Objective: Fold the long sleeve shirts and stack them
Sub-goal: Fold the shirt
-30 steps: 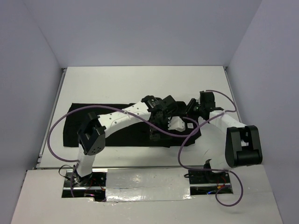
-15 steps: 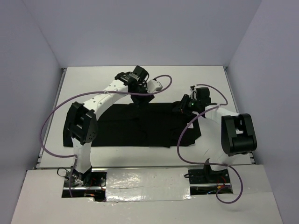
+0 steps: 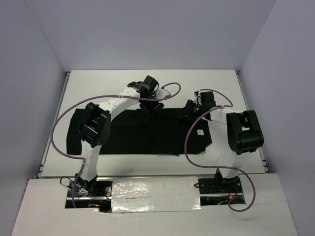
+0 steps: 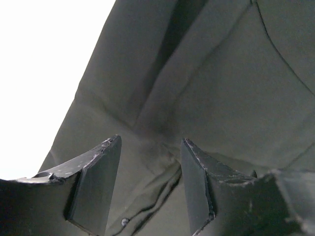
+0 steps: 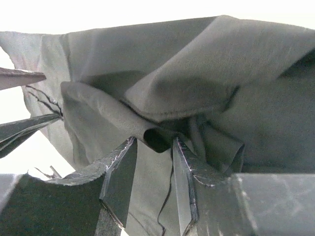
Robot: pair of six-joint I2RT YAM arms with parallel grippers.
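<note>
Your shirt point(image 3: 123, 135) is lying spread across the middle of the table point(image 3: 147, 83), its long side running left to right. Its left end is lying flat near the table's left edge, with no arm touching it. From above you can't tell whether the sleeves are already tucked in, so I'm judging this to be an early fold.

You're reaching the left arm over the cloth to its far edge, a little left of centre. The left gripper point(image 4: 150, 142) is hovering there with its jaws apart, straddling a raised crease and grasping nothing. Its fingers are pointing at the edge, probably so that closing will catch the hem.

Further right, you're holding the right gripper point(image 5: 153, 141) at the shirt's far right corner. It has a rolled fold of cloth between its parted tips, not yet pinched, and the fabric around it is bunching up. Both grippers are sitting on the same far edge, well apart, likely so that the edge can be drawn toward you evenly. The white tag point(image 3: 201, 132) is showing on the right end, near that gripper.
</note>
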